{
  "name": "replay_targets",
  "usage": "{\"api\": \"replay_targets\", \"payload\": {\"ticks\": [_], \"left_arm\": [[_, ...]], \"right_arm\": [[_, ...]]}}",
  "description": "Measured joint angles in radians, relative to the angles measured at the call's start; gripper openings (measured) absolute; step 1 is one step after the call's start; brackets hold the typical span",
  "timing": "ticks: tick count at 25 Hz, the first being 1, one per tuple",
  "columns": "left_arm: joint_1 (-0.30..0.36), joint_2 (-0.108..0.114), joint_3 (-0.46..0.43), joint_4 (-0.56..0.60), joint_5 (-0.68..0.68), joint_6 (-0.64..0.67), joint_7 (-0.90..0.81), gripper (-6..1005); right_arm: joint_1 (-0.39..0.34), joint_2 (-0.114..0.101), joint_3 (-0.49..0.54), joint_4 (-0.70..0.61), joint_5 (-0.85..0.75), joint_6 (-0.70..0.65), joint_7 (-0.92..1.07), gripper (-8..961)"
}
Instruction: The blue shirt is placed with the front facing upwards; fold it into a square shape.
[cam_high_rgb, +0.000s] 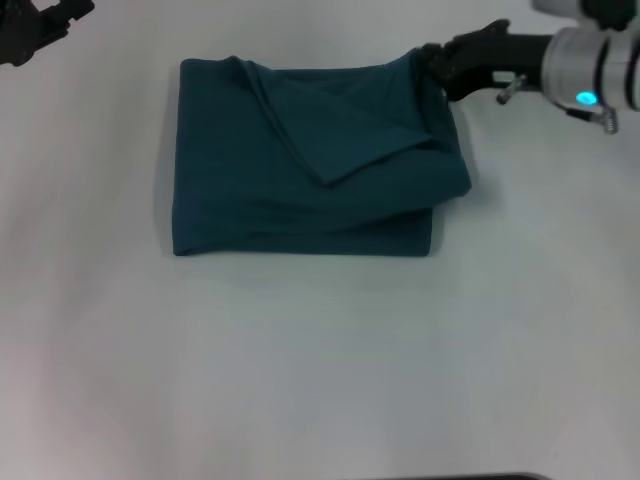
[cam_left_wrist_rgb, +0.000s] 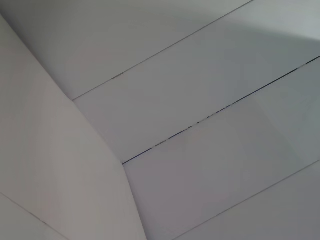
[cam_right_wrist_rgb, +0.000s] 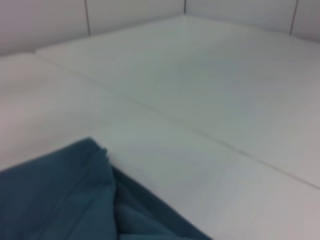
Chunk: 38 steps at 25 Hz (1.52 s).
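The blue shirt (cam_high_rgb: 300, 170) lies folded into a rough rectangle on the white table (cam_high_rgb: 320, 360), with no lettering showing. A triangular flap (cam_high_rgb: 350, 135) lies across its top, and its right edge bulges. My right gripper (cam_high_rgb: 437, 68) is at the shirt's far right corner, shut on the fabric, which rises to a peak there. The right wrist view shows a folded edge of the shirt (cam_right_wrist_rgb: 60, 195) close by, without my fingers. My left gripper (cam_high_rgb: 35, 30) hangs at the far left, away from the shirt.
The white table surface (cam_right_wrist_rgb: 200, 100) stretches around the shirt, with thin seams between its panels. The left wrist view shows only white panels (cam_left_wrist_rgb: 200, 100) with dark seams. A dark strip (cam_high_rgb: 500, 477) marks the table's near edge.
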Motion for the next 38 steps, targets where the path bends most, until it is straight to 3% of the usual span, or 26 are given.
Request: {"api": "replay_targets", "payload": {"ticks": [7,15,20,23,29,31,34,38], "left_arm": [[-0.001,0.004,-0.003,0.006,0.000,-0.008,0.000,949],[-0.006,0.008,-0.008,0.011,0.000,-0.021,0.003,949],[-0.006,0.008,-0.013,0.007,0.000,-0.018,0.003,950],[0.000,0.009,-0.019,0.008,0.000,-0.019,0.003,950],[0.018,0.007,-0.030,0.010,0.000,-0.008,0.001,950],[0.022,0.007,-0.030,0.010,0.000,-0.002,-0.003,950],[0.023,0.008,-0.030,0.010,-0.001,0.002,-0.005,950],[0.024,0.008,-0.029,0.017,-0.001,0.006,-0.007,951]], "right_arm": [[0.028,-0.004,-0.062,0.053,0.014,0.021,0.009,51],[-0.071,-0.013,0.003,-0.097,0.037,-0.032,0.166,159],[-0.135,-0.018,0.102,-0.253,0.042,-0.243,0.238,264],[-0.140,-0.018,0.113,-0.248,0.045,-0.362,0.139,328],[-0.127,-0.010,-0.055,-0.139,0.016,-0.370,-0.056,536],[-0.125,-0.009,-0.123,-0.143,0.005,-0.346,-0.062,784],[-0.122,-0.008,-0.193,-0.178,0.001,-0.325,-0.071,839],[-0.120,-0.008,-0.213,-0.228,0.001,-0.321,-0.075,894]]}}
